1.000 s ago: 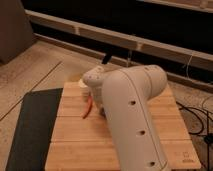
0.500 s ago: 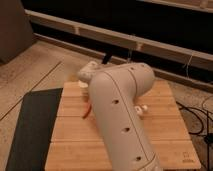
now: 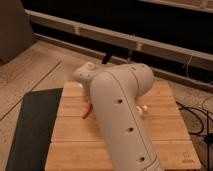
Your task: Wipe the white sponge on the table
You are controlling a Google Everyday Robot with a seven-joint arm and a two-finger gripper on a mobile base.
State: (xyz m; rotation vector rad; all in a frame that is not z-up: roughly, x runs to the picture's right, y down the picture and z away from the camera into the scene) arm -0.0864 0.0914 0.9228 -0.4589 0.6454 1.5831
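**Mia:** Because the big white arm (image 3: 122, 115) is in the way, I can't see the end effector at all. Where is it?

**Ben:** It must be hidden behind the arm, low over the tabletop (image 3: 170, 135). I can't tell if it is apart, together, or holding something.

**Mia:** And the white sponge?

**Ben:** I can't pick it out for sure. There is a small pale thing (image 3: 143, 108) poking out just right of the arm, on the wood. That might be it, or a bit of it. I can't say.

**Mia:** What's the thin orange-red thing (image 3: 88, 111) on the left of the arm?

**Ben:** It lies on the wood, close to the arm. I can't tell what it is.

**Mia:** So which step is this?

**Ben:** I think the arm is bent down over the middle of the wood, so it is either reaching for the sponge or rubbing with it. That's my guess only.

**Mia:** What comes next?

**Ben:** If it has the sponge, it should press it flat and slide it along the planks. It should stay off the dark mat (image 3: 32, 130) on the left and not bump the orange thing.
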